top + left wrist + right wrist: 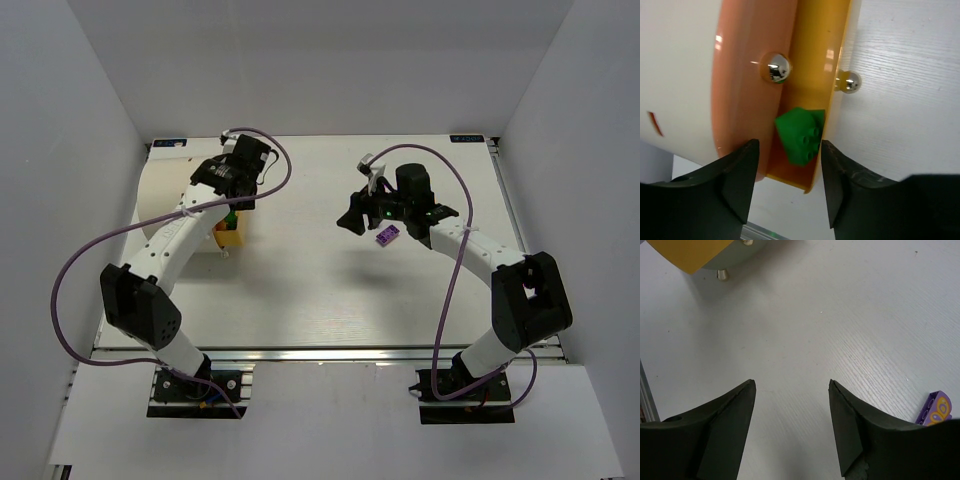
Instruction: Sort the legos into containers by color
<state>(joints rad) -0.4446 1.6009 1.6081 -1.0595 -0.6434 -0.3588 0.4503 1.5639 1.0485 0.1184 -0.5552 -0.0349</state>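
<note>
- Left gripper (789, 162): jaws apart and empty; the green lego (801, 135) lies tilted just ahead of them, inside the yellow drawer (812, 60) of the cream drum (680, 75)
- Right gripper (792, 385): spread wide, holding nothing; the purple lego (935, 407) sits on the table (815, 315) just outside one finger (partly hidden by it)
- Likely light, rigid, slick plastic: pinch the purple one squarely across its flat long sides, not the studs, so it cannot twist out
</note>
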